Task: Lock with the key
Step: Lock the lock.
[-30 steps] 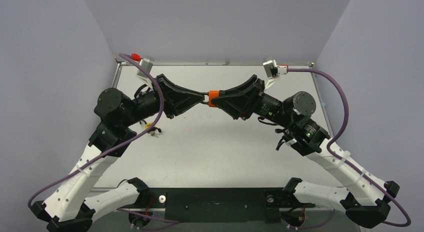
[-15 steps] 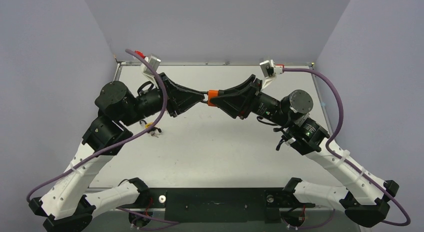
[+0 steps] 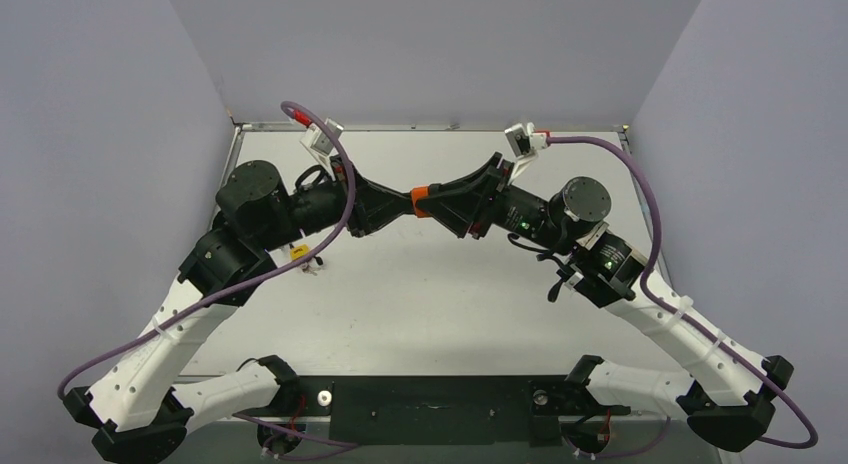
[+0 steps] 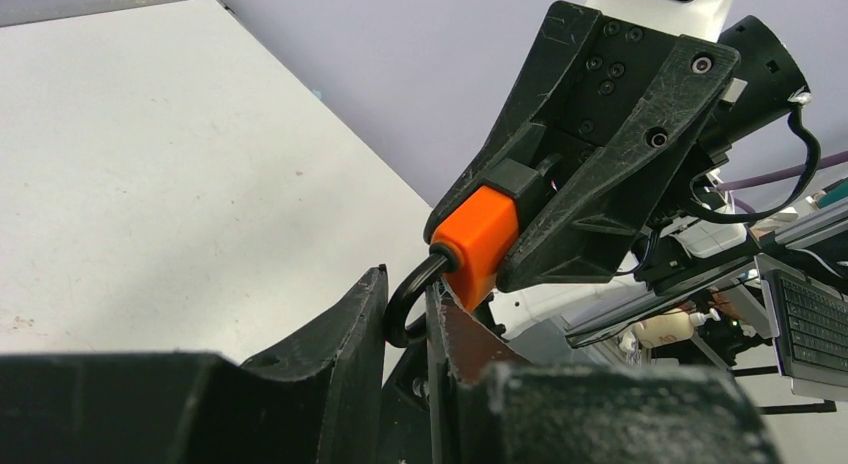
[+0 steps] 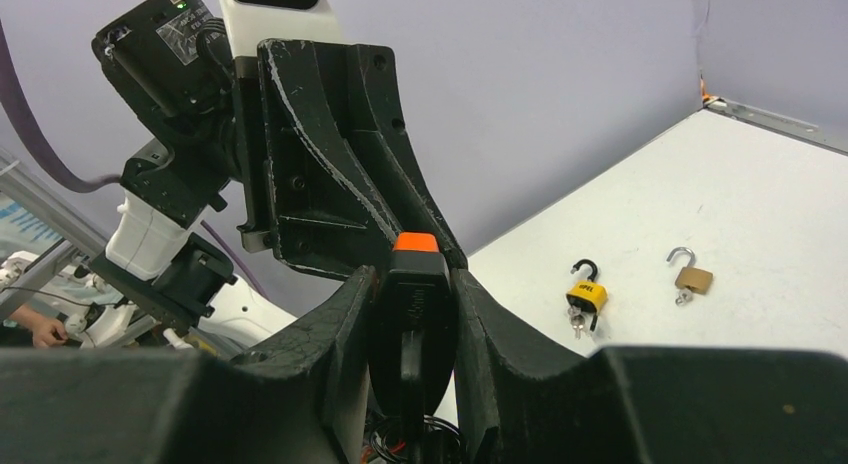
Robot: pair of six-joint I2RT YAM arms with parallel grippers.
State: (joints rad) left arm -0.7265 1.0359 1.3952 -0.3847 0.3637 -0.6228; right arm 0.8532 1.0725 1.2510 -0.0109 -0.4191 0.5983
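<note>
**Mid-air handover at the table's far side.** The right gripper (image 5: 412, 276) clamps an orange-bodied padlock (image 4: 484, 236) between its 2 black fingers. It holds the lock in the air above the white table (image 3: 450, 304), at about 12 o'clock from the table's middle in the overhead view. The orange end sticks out past the fingertips toward the left arm. From the right wrist camera the part nearest the lens looks black, with only an orange cap showing at the far end.

The padlock's black steel shackle (image 4: 412, 280) curves out of the orange body toward roughly 8 o'clock in the left wrist view and dips into the narrow gap of the left gripper (image 4: 403, 286). The left jaws stand only slightly apart with the loop between them; whether they press on it cannot be told. The 2 grippers meet tip to tip.

On the table near the left arm's elbow, at about 9 o'clock from the middle, lies a yellow padlock (image 5: 587, 295) with a black shackle. Near it, not touching, is a brass padlock (image 5: 693, 278) with its silver shackle swung open.
</note>
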